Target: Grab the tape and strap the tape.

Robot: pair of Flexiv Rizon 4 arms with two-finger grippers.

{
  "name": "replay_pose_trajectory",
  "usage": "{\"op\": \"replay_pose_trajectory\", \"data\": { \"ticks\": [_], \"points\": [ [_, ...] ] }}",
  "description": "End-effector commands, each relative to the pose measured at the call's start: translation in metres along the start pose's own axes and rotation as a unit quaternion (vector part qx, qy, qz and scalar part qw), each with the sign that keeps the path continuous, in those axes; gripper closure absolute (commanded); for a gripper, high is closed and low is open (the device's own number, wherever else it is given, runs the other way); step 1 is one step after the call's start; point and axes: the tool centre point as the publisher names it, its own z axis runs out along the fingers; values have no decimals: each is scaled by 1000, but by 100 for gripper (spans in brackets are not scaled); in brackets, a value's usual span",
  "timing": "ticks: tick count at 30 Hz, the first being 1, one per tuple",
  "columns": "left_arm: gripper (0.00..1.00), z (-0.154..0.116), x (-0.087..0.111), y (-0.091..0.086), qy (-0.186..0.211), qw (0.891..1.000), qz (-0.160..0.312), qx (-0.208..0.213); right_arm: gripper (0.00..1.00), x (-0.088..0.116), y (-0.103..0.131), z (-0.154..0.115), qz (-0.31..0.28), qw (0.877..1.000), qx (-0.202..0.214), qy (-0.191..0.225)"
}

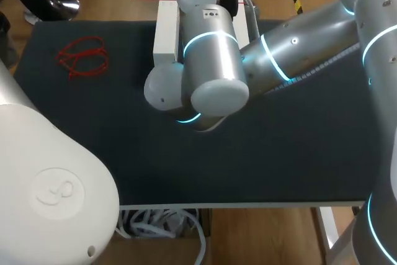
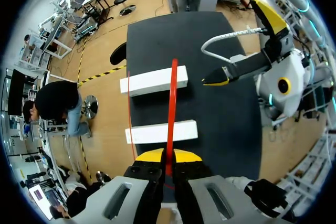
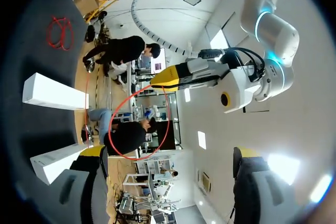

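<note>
**Item 1. Spare red tape coil** (image 1: 80, 57): lies loose on the bench (image 1: 279, 153) at about 10 o'clock in the head view. It is well apart from both sets of jaws.

**Item 2. Left arm** (image 1: 56, 172): the left jaws are pinched tight on the red tape (image 2: 171, 103). The strand runs straight out from the fingertips toward 12 o'clock, its long axis in line with the fingers. It crosses the near white block (image 2: 184, 129) and then the far white block (image 2: 152, 81). Whether it touches either block cannot be told. A thinner red line at the strand's 9 o'clock side is separate; in the right wrist view the strand appears to be a loop.

**Item 3. Right arm** (image 1: 298, 54): comes in past the bench's middle. The right jaws are spread wide with nothing in them. In the left wrist view they stand at 2 o'clock of the strand, near it but not touching. Seen from the right jaws, the loop hangs ahead at about 11 o'clock.

**Item 4. Governing relation (judgement):** the left jaws already have the tape. The free stretch lies toward 9 o'clock of the right jaws, which are nearest to it, so they would close across the strand's length.

**Item 5. Containers:** both white blocks look closed. Whether they are hollow cannot be told.
</note>
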Motion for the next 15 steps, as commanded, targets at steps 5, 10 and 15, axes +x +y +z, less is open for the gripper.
{"op": "replay_pose_trajectory", "data": {
  "ticks": [5, 10, 15],
  "points": [
    [100, -1, 0, 0, 1, 1000, -1, -2, 0, -2, 0, 0, -1, 1000, -1, 3],
    [100, -2, -2, 3, -1, 1000, -1, -3, 0, -2, 0, 0, -1, 1000, -1, 3],
    [100, 1, -5, 18, 2, 1000, -11, -27, 0, -2, 0, 0, -1, 1000, -1, 3]
  ]
}}
